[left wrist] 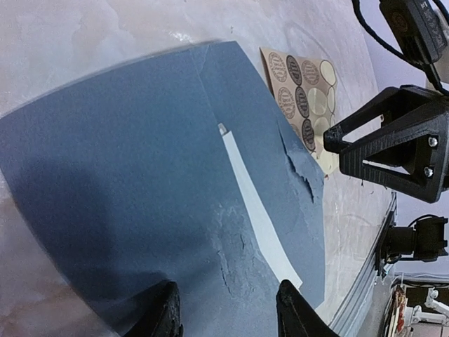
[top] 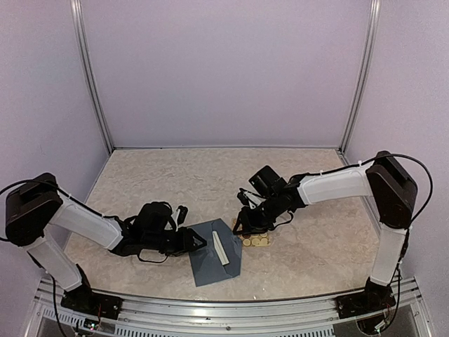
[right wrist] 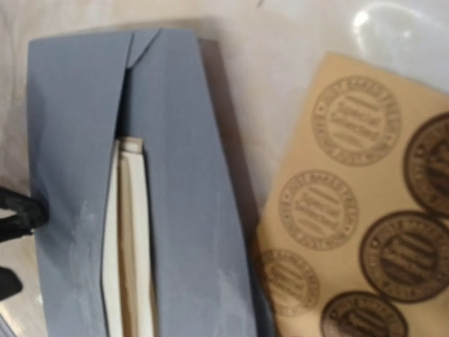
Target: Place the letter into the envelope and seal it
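Note:
The slate blue-grey envelope [top: 210,258] lies flat near the table's front, with its flap side toward the right arm. The letter [top: 221,248] sits inside it, and only a pale strip shows at the opening [left wrist: 258,207], [right wrist: 130,239]. My left gripper [top: 200,241] is open, its fingertips [left wrist: 170,309] spread low over the envelope's [left wrist: 133,182] left part with nothing between them. My right gripper [top: 240,226] hovers at the envelope's [right wrist: 189,210] right edge, over the sticker sheet. Its fingers show at the left edge of its own wrist view.
A tan sheet of round gold and brown stickers [top: 256,239] lies just right of the envelope, touching its edge [right wrist: 351,203], [left wrist: 302,91]. The right gripper's black finger frame [left wrist: 393,144] stands close above it. The metal front rail [top: 224,309] runs along the near edge.

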